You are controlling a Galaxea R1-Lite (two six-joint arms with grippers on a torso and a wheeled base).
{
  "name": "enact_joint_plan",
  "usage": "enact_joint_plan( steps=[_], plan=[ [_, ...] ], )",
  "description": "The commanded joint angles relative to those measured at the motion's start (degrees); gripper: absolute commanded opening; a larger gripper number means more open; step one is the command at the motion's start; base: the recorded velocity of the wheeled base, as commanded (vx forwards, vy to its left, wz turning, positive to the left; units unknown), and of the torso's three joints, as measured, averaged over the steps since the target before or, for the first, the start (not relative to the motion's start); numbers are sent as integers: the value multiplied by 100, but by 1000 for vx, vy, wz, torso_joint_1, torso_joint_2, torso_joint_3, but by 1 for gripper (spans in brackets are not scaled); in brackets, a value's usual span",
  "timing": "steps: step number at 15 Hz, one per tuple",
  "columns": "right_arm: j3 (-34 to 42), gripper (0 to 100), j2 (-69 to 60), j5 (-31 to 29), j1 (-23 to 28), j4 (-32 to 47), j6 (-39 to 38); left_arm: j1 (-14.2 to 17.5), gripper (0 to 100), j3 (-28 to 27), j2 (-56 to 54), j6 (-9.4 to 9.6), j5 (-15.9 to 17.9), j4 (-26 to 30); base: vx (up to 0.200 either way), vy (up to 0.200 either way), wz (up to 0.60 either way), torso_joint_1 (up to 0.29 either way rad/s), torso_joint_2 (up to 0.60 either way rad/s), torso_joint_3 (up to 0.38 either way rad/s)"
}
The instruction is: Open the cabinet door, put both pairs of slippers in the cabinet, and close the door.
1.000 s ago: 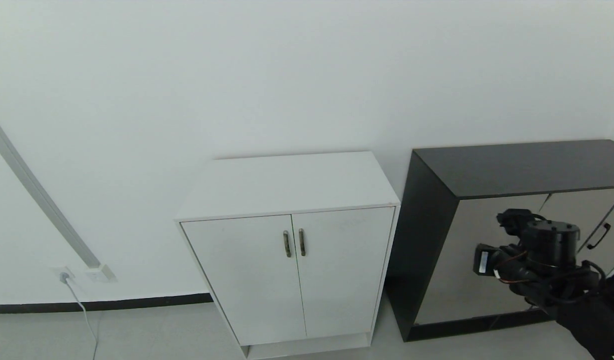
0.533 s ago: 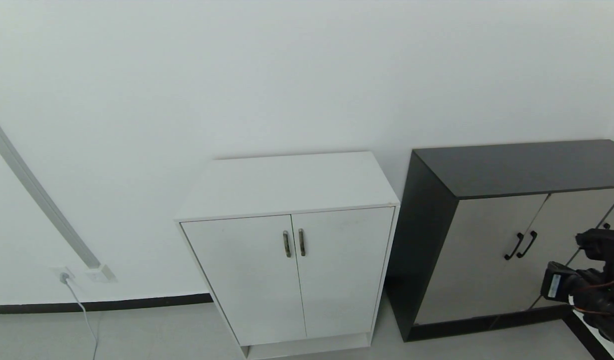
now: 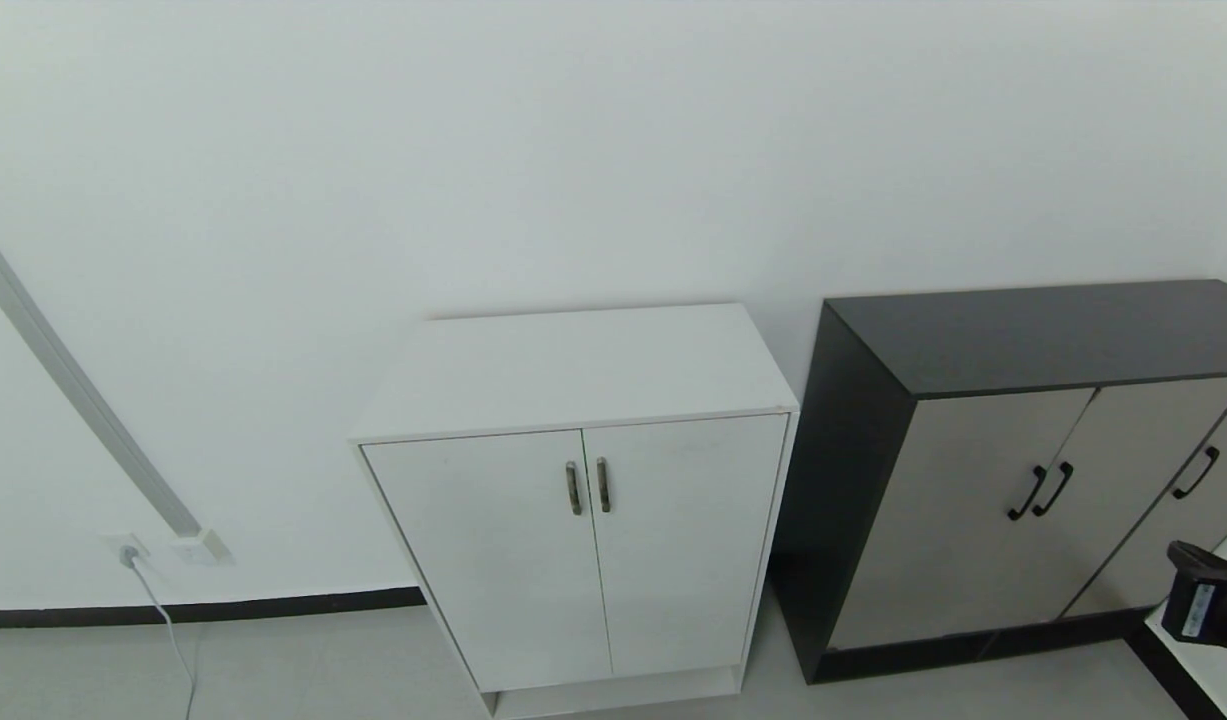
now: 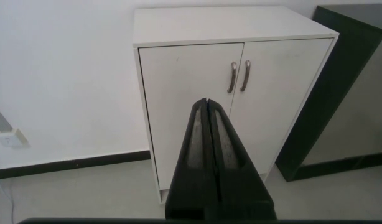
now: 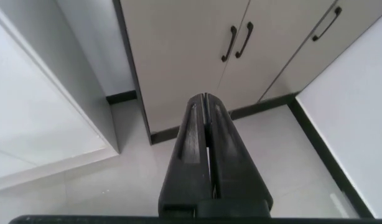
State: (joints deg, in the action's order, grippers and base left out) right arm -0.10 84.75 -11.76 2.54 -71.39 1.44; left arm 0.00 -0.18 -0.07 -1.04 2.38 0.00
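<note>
Against the white wall, the white two-door cabinet (image 3: 533, 560) has a light door that likely swings easily by its slim metal bar handle (image 3: 573, 488); left gripper (image 4: 206, 101) and right gripper (image 5: 206, 96) jaws are pressed together.

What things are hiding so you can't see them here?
Inside of the white cabinet: head and left wrist views, behind its shut doors.
Right end of the black cabinet: head view, cut by the picture edge.
Floor below the right gripper: right wrist view, covered by its shut jaws.
</note>
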Motion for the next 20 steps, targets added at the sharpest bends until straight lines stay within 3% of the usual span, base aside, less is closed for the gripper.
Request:
enact_joint_plan(
  steps=[1,5,8,9,10,15,20],
  plan=[
    [-25,0,-1162,174,1,609,58,0,0,1,7,-2,0,0,0,0,0,0,0,0],
    [-34,0,-2138,482,1,1496,67,0,0,1,7,-2,0,0,0,0,0,0,0,0],
    [-43,0,-3228,790,1,2753,146,0,0,1,7,-2,0,0,0,0,0,0,0,0],
    [-43,0,-3228,790,1,2753,146,0,0,1,7,-2,0,0,0,0,0,0,0,0],
    [-87,0,-3984,1089,1,3702,146,0,0,1,7,-2,0,0,0,0,0,0,0,0],
    [-131,0,-5575,1669,-25,5715,146,0,0,1,7,-2,8,0,0,0,0,0,0,0],
    [-52,0,-6155,1774,-245,6655,146,0,0,1,7,-2,0,0,0,0,0,0,0,0]
  ],
)
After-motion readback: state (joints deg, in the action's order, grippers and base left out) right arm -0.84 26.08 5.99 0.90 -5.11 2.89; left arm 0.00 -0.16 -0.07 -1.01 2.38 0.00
